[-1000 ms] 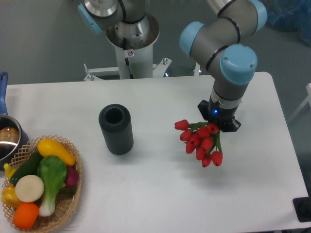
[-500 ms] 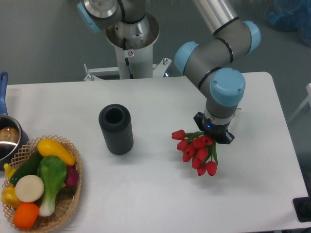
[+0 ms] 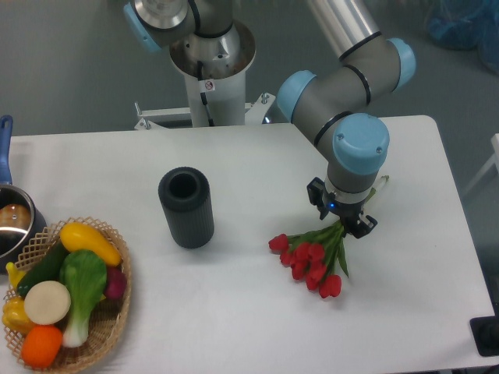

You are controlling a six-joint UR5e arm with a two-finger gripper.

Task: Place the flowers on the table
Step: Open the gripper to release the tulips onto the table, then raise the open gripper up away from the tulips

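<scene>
My gripper [image 3: 344, 217] was letting go of the green stems of the flowers [image 3: 307, 258], with the red buds fanned out toward seven o'clock from my fingers. The buds lay low against the white table [image 3: 257, 312], right of centre; whether they touched the surface I could not tell. A dark ribbed vase [image 3: 186, 207] stood upright at nine o'clock from the bunch, well apart. A wicker basket [image 3: 117, 312] of vegetables sat at the table's eight o'clock corner, beside a pot [image 3: 11, 222].
</scene>
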